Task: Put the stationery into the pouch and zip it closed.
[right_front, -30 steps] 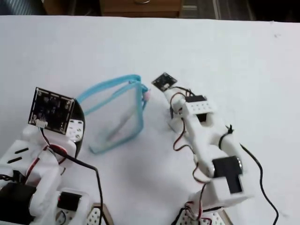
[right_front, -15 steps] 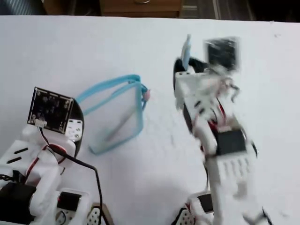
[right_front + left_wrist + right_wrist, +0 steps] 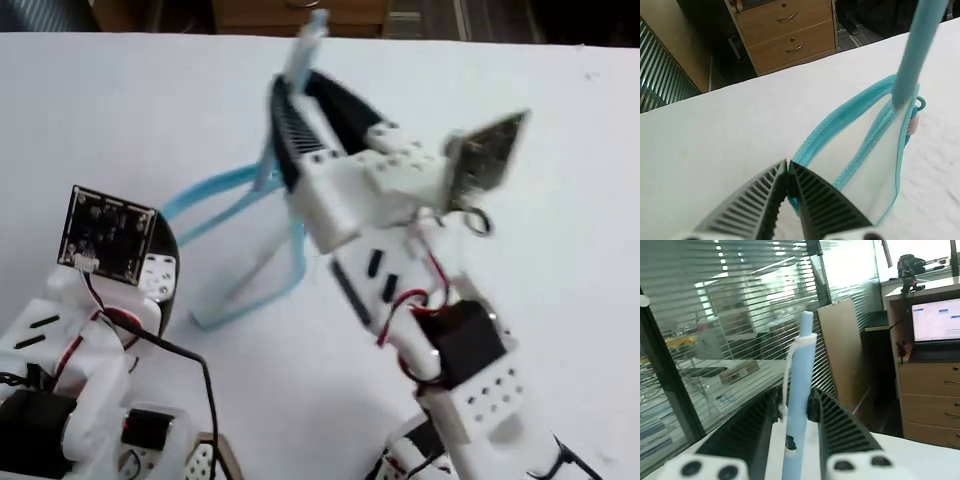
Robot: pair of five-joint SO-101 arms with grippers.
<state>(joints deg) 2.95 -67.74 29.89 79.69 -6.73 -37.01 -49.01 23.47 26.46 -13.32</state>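
While I watch from my desk, the right gripper (image 3: 795, 402) is clenched around a light blue pen (image 3: 801, 365), with the barrel squeezed between its two ribbed black fingers (image 3: 837, 425). In the high view the arm is raised over the white table (image 3: 560, 150) and the pen slants down towards the pouch (image 3: 245, 245). The left wrist view puts the pen's lower tip right at the open mouth. I cannot tell whether it is already inside or just above the blue zipper (image 3: 840, 122).

The pouch is clear with a blue zip border, and it sits on the table between the two arms with its zip undone and its mouth gaping. A small pink pull (image 3: 912, 124) hangs at the far end of the zipper. The left gripper (image 3: 788, 167) sits low at the near end of the pouch, jaws pressed together and pinching the pouch's edge.
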